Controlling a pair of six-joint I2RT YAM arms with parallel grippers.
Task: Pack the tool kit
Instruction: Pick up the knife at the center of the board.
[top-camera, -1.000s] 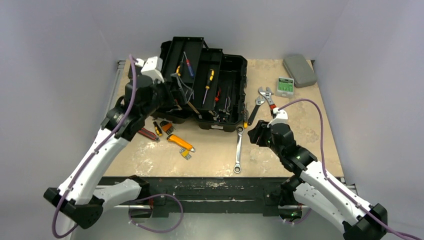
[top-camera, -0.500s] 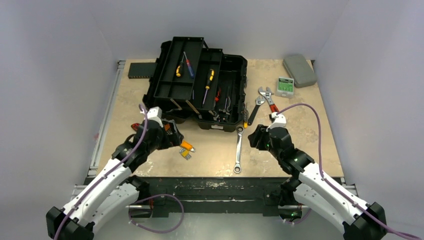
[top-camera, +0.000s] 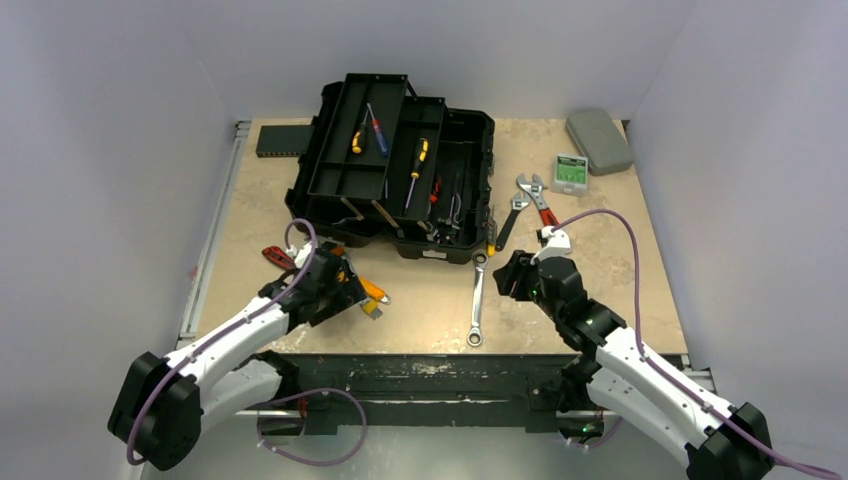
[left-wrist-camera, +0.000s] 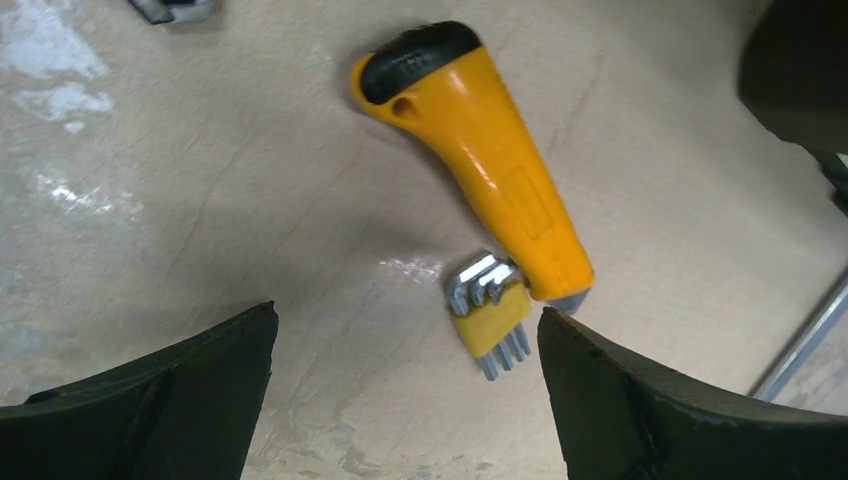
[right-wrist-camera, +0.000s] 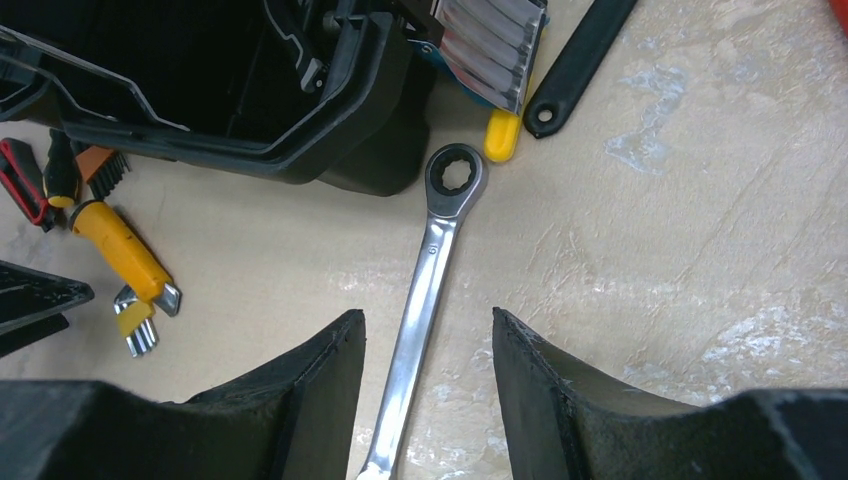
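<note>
The black toolbox (top-camera: 455, 215) stands open at the back centre, with screwdrivers in its raised trays (top-camera: 352, 150). A yellow-handled tool (left-wrist-camera: 480, 170) and a yellow hex-key set (left-wrist-camera: 490, 320) lie on the table. My left gripper (left-wrist-camera: 408, 315) hovers open just over them, and the hex keys sit near its right finger (left-wrist-camera: 640, 400). It is seen from above as the left gripper (top-camera: 350, 290). A silver ratchet wrench (right-wrist-camera: 435, 260) lies in front of the box. My right gripper (right-wrist-camera: 426, 318) is half open in the air, up and to the right of the wrench.
Two adjustable wrenches (top-camera: 528, 205) lie right of the box. Red-handled pliers (top-camera: 278, 256) lie at the left. A grey case (top-camera: 598, 140) and a small green box (top-camera: 571, 173) sit at the back right. A flat black box (top-camera: 283, 140) sits at the back left.
My left arm has drawn back from the toolbox and come down to the front left, over the yellow tools. The right arm has hardly moved.
</note>
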